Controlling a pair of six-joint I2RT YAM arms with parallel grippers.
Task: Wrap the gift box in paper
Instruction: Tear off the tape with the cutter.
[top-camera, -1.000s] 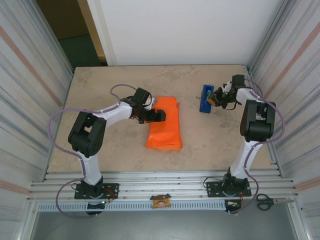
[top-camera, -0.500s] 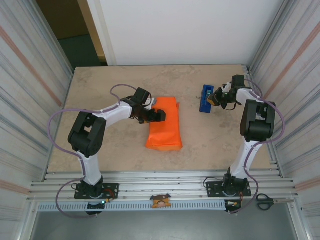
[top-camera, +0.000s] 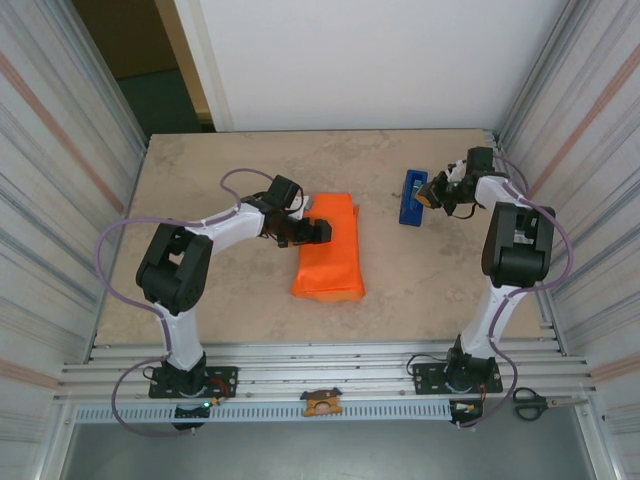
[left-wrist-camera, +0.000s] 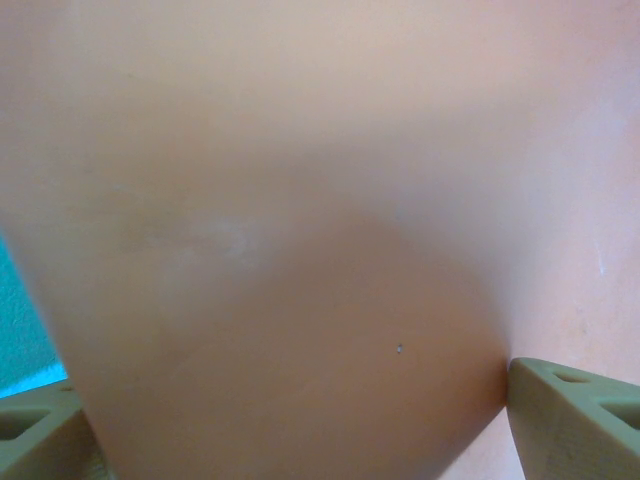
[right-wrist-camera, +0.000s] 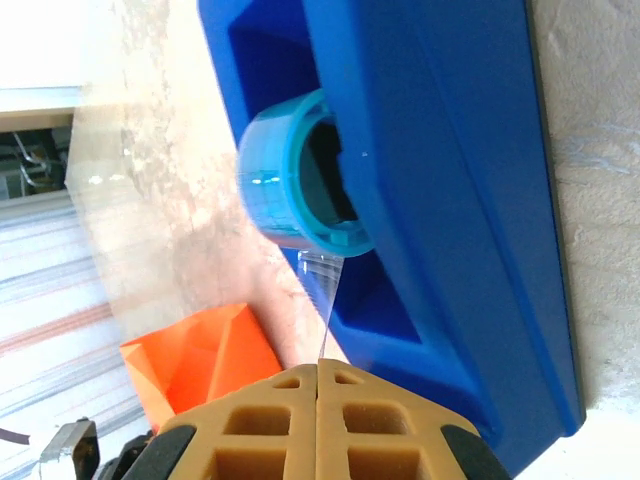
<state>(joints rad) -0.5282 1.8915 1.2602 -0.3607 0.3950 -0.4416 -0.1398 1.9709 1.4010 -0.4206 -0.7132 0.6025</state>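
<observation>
The paper (top-camera: 328, 248) lies mid-table, folded into a long orange bundle w/ its near end blunt and creased. Whether the gift box is inside can't be told, since the folds cover everything. From the right wrist cam a corner of the bundle shows at lower left (right-wrist-camera: 200, 355).

The left gripper (top-camera: 318, 231) is on the bundle's far-left part, fingers pointing right. Wrist cam there is v. close and blurred: jaws spread wide, one fingertip (left-wrist-camera: 575, 420) at each bottom corner, plain orange surface btwn them. Can't tell if the tips press the sheet or just touch it. A teal patch at that view's left edge can't be identified.

Well apart, at far right, stands the tape dispenser (top-camera: 411, 197), blue and narrow, w/ a teal roll (right-wrist-camera: 300, 175) in its slot. The right gripper (top-camera: 428, 193) is just beside its right side, jaws closed tight on a thin clear tape strand (right-wrist-camera: 325, 320) running from the roll down to the fingertips. The dispenser's far end is cut off in the wrist view.

The table (top-camera: 220, 160) is beige, stone-look. Corrugated metal panels on both sides, a white wall behind, a dark doorway at far left. Scissors (top-camera: 532, 403) lie on the near rail at right. A small brown-orange piece (top-camera: 321, 402) sits mid-rail, too small to make out.
</observation>
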